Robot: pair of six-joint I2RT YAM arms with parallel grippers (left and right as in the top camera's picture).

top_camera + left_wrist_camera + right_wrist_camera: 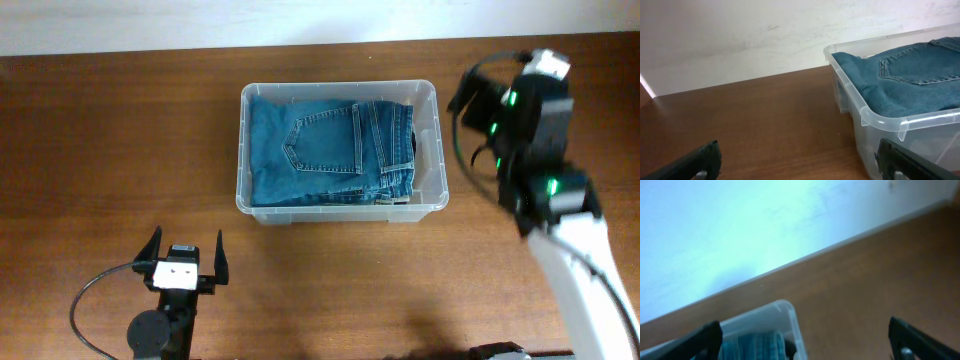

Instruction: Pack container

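Brown wood table by a white wall, with the left hand spread wide and empty at the front left, the clear container holding blue jeans in the middle, and the right hand spread wide near its right end.

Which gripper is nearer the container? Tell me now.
Right. The right gripper hangs open beside the right end of the container; the left gripper sits open off its front-left corner, farther away.
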